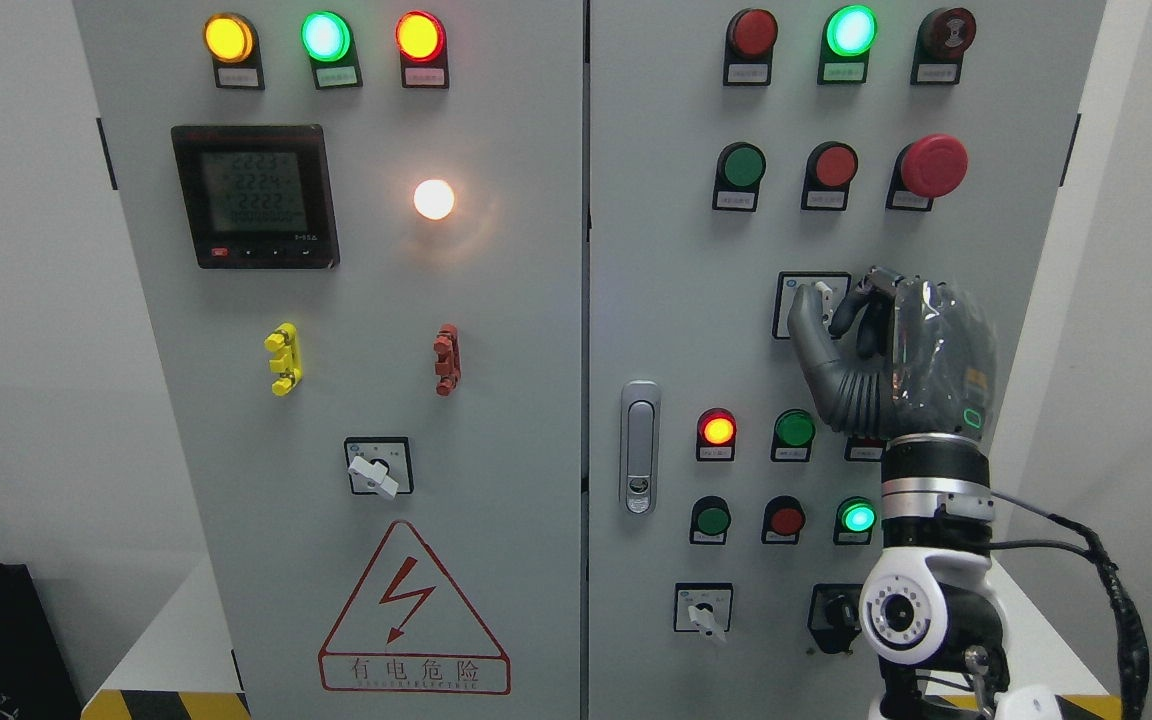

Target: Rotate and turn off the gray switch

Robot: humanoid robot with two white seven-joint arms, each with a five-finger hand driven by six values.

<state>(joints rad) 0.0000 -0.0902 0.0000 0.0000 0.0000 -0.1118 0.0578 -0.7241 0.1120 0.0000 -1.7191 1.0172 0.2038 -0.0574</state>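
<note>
one view only, from the robot's head, facing the grey control cabinet (496,400) square on and close, so its two doors fill the frame from 9 to 3 o'clock. the right arm (926,600) enters at 5 o'clock. white walls flank both edges.

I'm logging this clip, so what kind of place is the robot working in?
Probably an electrical or plant room: a grey control cabinet with indicator lamps, a digital meter and a high-voltage warning triangle.
</note>
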